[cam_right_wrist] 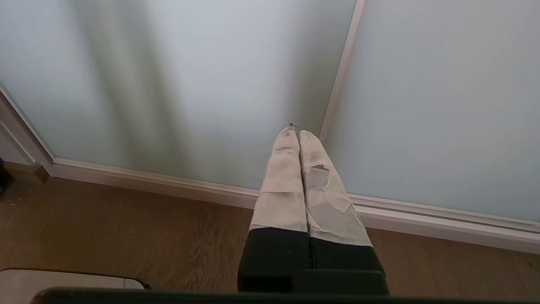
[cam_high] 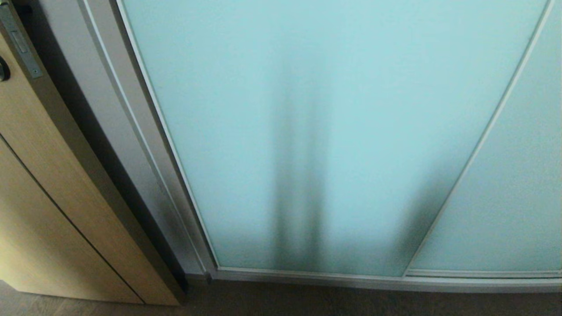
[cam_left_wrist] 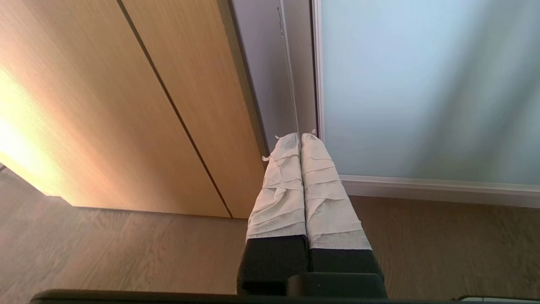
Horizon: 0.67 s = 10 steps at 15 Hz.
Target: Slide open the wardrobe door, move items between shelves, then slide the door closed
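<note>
The sliding wardrobe door [cam_high: 333,131], a frosted pale turquoise glass panel in a slim silver frame, fills the head view and stands closed. Neither arm shows in the head view. My left gripper [cam_left_wrist: 300,136] is shut with nothing between its white-wrapped fingers [cam_left_wrist: 278,190]; it points toward the door's left frame edge [cam_left_wrist: 317,84], low above the floor. My right gripper [cam_right_wrist: 297,131] is also shut and empty, pointing at the same glass [cam_right_wrist: 190,84] near the slim frame strip [cam_right_wrist: 341,76] where the two panels meet. The shelves and the items are hidden behind the door.
A second frosted panel [cam_high: 505,184] overlaps on the right. A tan wood-grain door [cam_high: 48,188] with a metal lock plate [cam_high: 19,41] stands to the left. Brown wood floor [cam_left_wrist: 126,249] runs below the silver bottom track [cam_high: 373,278]. A pale part of my base [cam_right_wrist: 63,280] shows low.
</note>
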### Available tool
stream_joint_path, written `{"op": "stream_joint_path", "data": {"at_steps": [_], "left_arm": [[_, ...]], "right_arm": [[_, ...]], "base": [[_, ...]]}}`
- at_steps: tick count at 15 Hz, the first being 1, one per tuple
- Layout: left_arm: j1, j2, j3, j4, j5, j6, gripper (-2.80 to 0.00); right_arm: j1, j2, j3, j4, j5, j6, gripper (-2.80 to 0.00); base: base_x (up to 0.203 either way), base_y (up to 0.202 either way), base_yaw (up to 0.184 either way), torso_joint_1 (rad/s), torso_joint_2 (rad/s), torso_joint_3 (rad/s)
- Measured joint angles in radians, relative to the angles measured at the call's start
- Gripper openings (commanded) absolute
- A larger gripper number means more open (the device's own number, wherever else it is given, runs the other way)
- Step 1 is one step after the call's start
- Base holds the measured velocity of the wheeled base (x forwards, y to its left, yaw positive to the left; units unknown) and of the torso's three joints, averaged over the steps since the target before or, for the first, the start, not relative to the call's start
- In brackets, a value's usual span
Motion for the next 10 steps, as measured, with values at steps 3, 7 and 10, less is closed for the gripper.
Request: {"op": "stream_joint_path", "data": {"at_steps": [3, 7, 10], "left_arm": [[0.000, 0.000, 0.000, 0.000, 0.000, 0.000, -2.80], [0.000, 0.000, 0.000, 0.000, 0.001, 0.000, -2.80], [0.000, 0.000, 0.000, 0.000, 0.000, 0.000, -2.80]], "right_arm": [[0.000, 0.000, 0.000, -0.001, 0.000, 0.009, -2.80], [0.000, 0.000, 0.000, -0.003, -0.004, 0.031, -2.80], [0.000, 0.000, 0.000, -0.002, -0.004, 0.031, -2.80]], "base": [[0.000, 0.000, 0.000, 0.000, 0.00, 0.000], [0.000, 0.000, 0.000, 0.000, 0.00, 0.000], [0.000, 0.000, 0.000, 0.000, 0.00, 0.000]]}}
